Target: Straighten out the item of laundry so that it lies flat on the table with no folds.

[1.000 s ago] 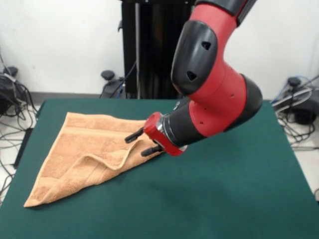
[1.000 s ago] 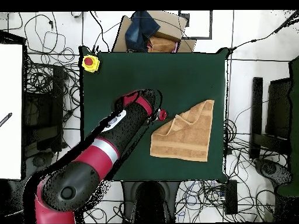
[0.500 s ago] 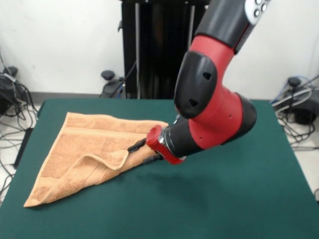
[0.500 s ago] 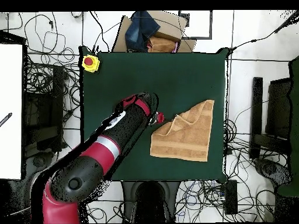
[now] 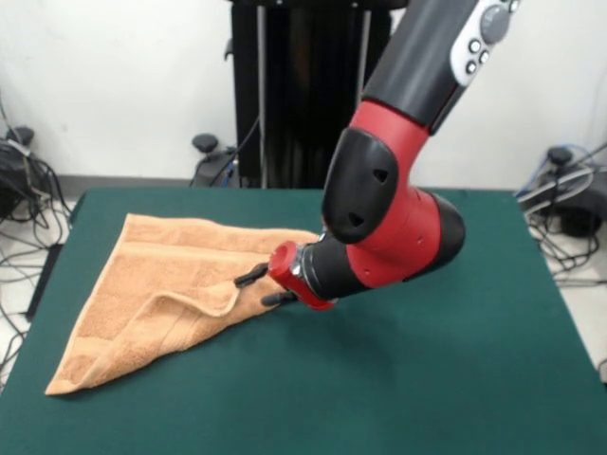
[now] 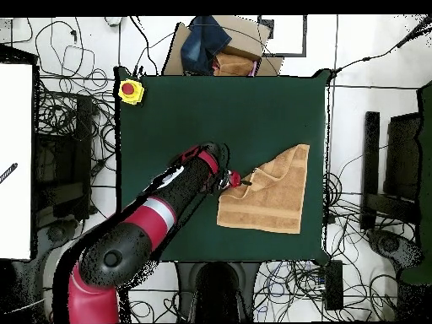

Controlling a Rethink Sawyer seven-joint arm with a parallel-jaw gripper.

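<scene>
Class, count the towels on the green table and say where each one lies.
1. The towel lies partly folded on the table, at the left in the front view, by the end effector. No others show.

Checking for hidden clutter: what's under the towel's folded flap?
Only more towel shows beneath the flap, lying on the table. Whatever lies deeper in the fold is covered. The open gripper is at its edge.

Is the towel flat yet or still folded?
Still folded: the towel has a corner flap doubled over with a raised ridge beside the gripper, giving a triangular outline.
</scene>
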